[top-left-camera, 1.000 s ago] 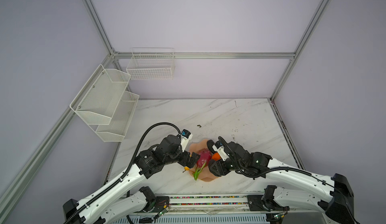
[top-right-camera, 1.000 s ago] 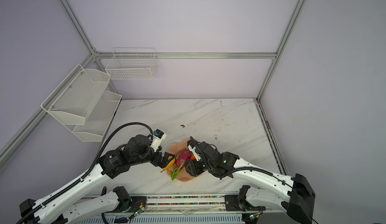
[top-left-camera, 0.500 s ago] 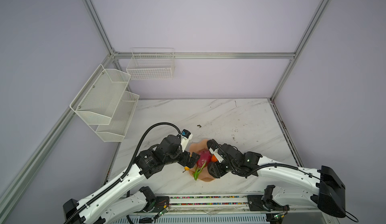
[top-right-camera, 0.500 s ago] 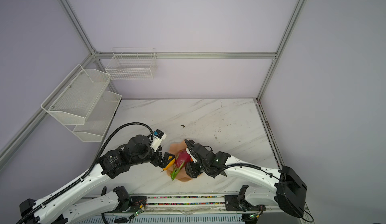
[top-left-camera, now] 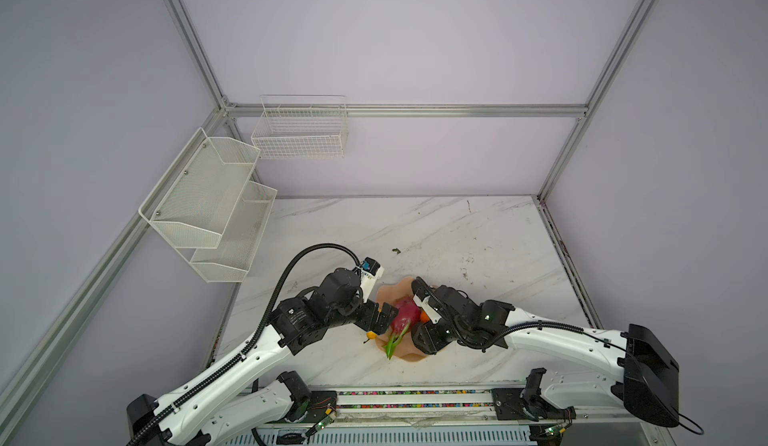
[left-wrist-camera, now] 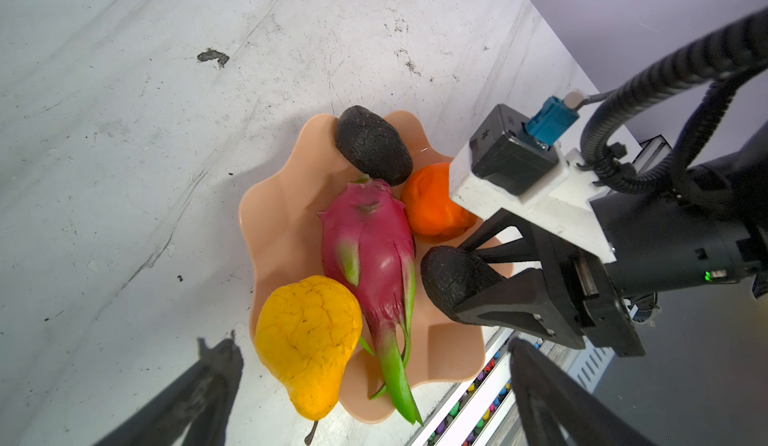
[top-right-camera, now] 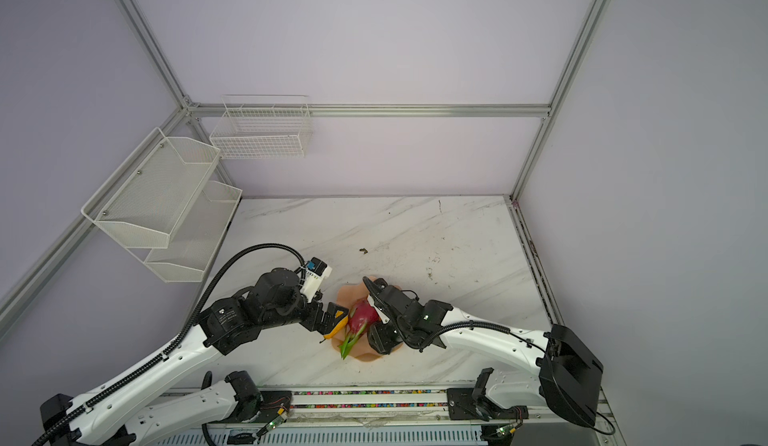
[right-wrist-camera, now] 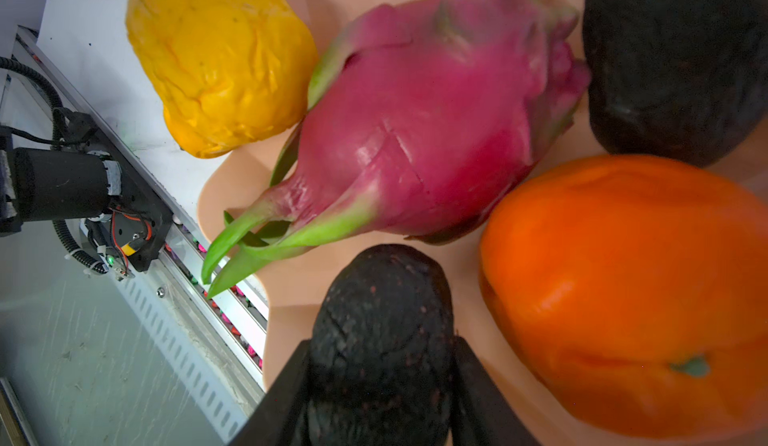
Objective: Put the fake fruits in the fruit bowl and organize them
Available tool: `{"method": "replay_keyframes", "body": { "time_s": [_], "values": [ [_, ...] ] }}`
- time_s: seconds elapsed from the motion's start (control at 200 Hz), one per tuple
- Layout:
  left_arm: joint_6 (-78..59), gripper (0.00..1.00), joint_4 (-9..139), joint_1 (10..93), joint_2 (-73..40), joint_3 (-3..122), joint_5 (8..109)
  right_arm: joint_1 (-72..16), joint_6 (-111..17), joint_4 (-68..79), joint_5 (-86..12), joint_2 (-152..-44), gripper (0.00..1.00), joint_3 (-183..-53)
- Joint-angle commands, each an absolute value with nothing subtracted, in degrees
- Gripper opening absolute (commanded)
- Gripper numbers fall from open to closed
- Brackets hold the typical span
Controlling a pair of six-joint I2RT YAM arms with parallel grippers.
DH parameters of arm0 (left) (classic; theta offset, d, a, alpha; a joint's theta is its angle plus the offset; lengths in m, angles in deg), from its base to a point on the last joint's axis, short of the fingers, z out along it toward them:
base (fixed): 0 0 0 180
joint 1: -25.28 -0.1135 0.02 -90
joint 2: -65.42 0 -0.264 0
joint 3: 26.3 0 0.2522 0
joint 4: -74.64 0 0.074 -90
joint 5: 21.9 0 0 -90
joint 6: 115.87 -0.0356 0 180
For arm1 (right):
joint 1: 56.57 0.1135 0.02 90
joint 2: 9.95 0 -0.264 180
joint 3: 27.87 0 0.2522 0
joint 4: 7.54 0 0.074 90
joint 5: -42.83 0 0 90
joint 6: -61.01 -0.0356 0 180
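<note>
The peach-pink fruit bowl [left-wrist-camera: 286, 231] [top-left-camera: 392, 294] stands near the table's front edge. In it lie the magenta dragon fruit [left-wrist-camera: 370, 248] [right-wrist-camera: 428, 132], the orange [left-wrist-camera: 432, 207] [right-wrist-camera: 623, 290] and one dark avocado [left-wrist-camera: 372, 146] [right-wrist-camera: 673, 57] at the far rim. The yellow pear [left-wrist-camera: 307, 335] [right-wrist-camera: 220, 57] rests across the rim, half over the table. My right gripper [right-wrist-camera: 382, 342] [left-wrist-camera: 463, 281] is shut on the second avocado [right-wrist-camera: 382, 298] [left-wrist-camera: 449, 277], just above the bowl between the orange and the dragon fruit. My left gripper [left-wrist-camera: 368, 342] [top-left-camera: 382, 319] hangs open beside the pear, holding nothing.
White mesh shelves [top-left-camera: 208, 207] hang on the left wall and a wire basket [top-left-camera: 299, 132] on the back wall. A small dark speck [top-left-camera: 395, 251] lies on the marble behind the bowl. A rail with coloured beads [left-wrist-camera: 478, 402] runs along the front edge.
My right arm has come down a little over the bowl, carrying the avocado lower. The left arm has stayed still.
</note>
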State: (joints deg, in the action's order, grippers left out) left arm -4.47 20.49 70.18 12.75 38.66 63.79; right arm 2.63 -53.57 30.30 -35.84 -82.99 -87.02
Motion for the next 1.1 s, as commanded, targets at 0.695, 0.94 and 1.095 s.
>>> {"method": "replay_keyframes", "body": {
  "time_s": [0.695, 0.94, 1.095],
  "values": [
    [-6.24, 1.0, 22.59, 70.16, 14.01, 40.43, 69.43, 2.94, -51.79, 33.37, -43.81, -79.7, 0.75, -95.15],
    [-6.97, 1.0, 27.37, 69.01, 18.23, 37.66, 106.57, -15.69, -52.73, 27.03, -58.73, -71.81, 0.91, -97.84],
    [-7.12, 1.0, 37.53, 54.61, 20.65, 28.57, 110.4, -40.12, -52.11, 12.26, -52.16, -71.12, 0.97, -91.85]
  ]
}}
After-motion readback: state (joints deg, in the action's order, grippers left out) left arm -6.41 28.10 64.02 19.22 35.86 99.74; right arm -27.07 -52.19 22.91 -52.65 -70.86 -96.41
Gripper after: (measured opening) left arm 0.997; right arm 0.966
